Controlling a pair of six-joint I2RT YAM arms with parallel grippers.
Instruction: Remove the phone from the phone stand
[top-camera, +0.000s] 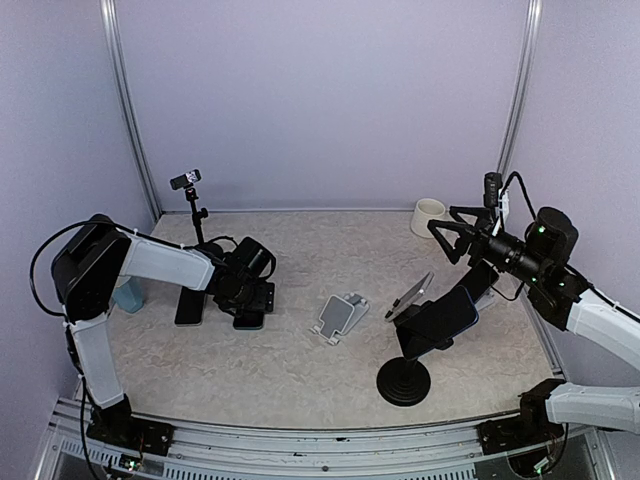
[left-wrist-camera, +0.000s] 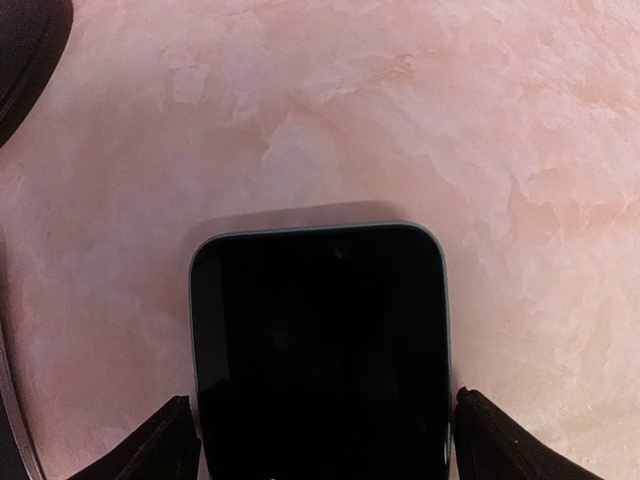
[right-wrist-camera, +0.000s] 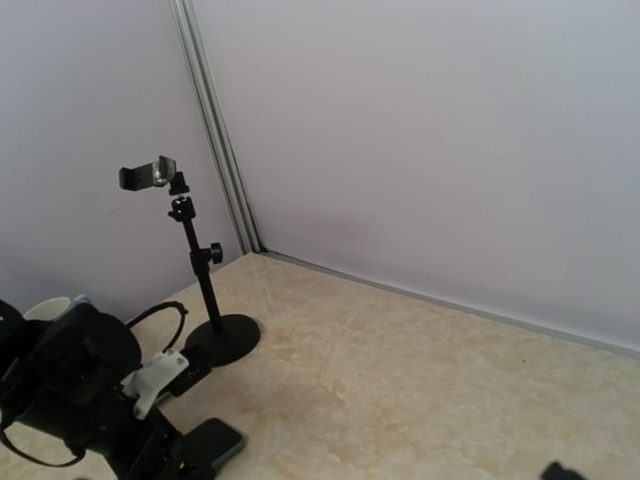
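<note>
Opening the left gripper (left-wrist-camera: 322, 400) around the phone, low over the left part of the table (top-camera: 300, 370). Jaws open at the two long sides of the phone, with one finger (left-wrist-camera: 160, 450) at each edge, so far as can be judged from the left wrist view. Phone flat on the table, dark screen upward, its top end away from the wrist camera. Off the stand (right-wrist-camera: 200, 270) and well below its clamp (top-camera: 185, 180), on the table near the round foot of it. Stand itself upright at the far left, with the clamp at the top of a thin pole.

Just left of the left gripper, a dark flat slab (top-camera: 190, 305) on the table; cannot tell what. Behind the left arm, a teal cup (top-camera: 128, 297), partly hidden.

Right gripper (top-camera: 441, 218) up in the air at the far right, jaws clearly apart, pointing toward the left side. Beside it in the top view, a white cup (top-camera: 422, 212) by the back wall. Below, a black stand (top-camera: 403, 382) with round foot, bearing a dark tilted slab (top-camera: 445, 315). In the middle of the table, a small grey stand (top-camera: 340, 317), apart from both grippers.
</note>
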